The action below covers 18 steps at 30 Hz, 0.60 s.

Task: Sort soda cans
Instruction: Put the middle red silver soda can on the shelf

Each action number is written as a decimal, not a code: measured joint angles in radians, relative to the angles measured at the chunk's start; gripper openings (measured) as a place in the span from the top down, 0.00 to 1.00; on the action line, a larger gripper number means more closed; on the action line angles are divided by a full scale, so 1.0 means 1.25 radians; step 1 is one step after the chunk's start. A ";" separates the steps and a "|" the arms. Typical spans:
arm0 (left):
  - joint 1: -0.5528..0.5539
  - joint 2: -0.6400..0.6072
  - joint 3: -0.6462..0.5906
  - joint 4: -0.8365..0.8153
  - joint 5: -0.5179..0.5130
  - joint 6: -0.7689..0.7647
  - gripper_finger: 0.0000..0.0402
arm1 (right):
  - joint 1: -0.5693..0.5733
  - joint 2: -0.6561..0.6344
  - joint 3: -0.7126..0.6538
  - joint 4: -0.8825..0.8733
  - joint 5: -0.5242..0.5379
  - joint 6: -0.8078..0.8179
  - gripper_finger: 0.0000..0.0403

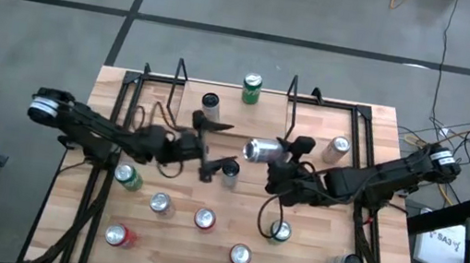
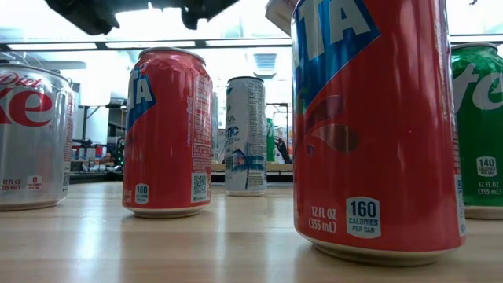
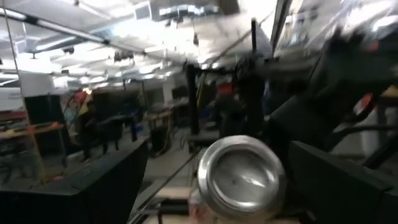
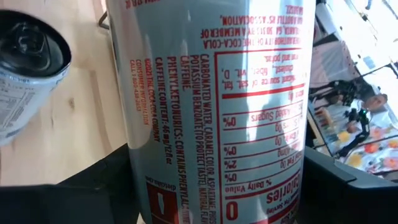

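Biggest risk here, I'd say, is the silver can slipping or swinging into something: the right gripper has it lifted off the table and turned on its side over the middle, and the left gripper sits just to its left with its fingers spread wide and nothing between them. If either arm closes that gap carelessly, the can could get knocked loose, or the arms could bump. There's also a dark-topped can standing right under the gap between the two grippers, easy to tip if the silver one comes down there. As for the grip, the right wrist view shows the silver can filling the space between the two dark fingers, so the jaws pinch it across its body, label sideways. The left wrist view looks straight at its round silver end, close ahead but not inside those open jaws. The other cans stand scattered around, mostly on the near side.
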 joint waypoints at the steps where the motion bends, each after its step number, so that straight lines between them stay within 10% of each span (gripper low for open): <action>1: 0.000 0.012 0.013 -0.015 -0.007 0.006 0.07 | 0.000 0.001 0.000 -0.001 -0.001 -0.007 0.29; 18: -0.001 0.102 0.128 -0.150 -0.007 0.009 0.07 | -0.001 0.001 0.001 0.003 0.000 -0.056 0.29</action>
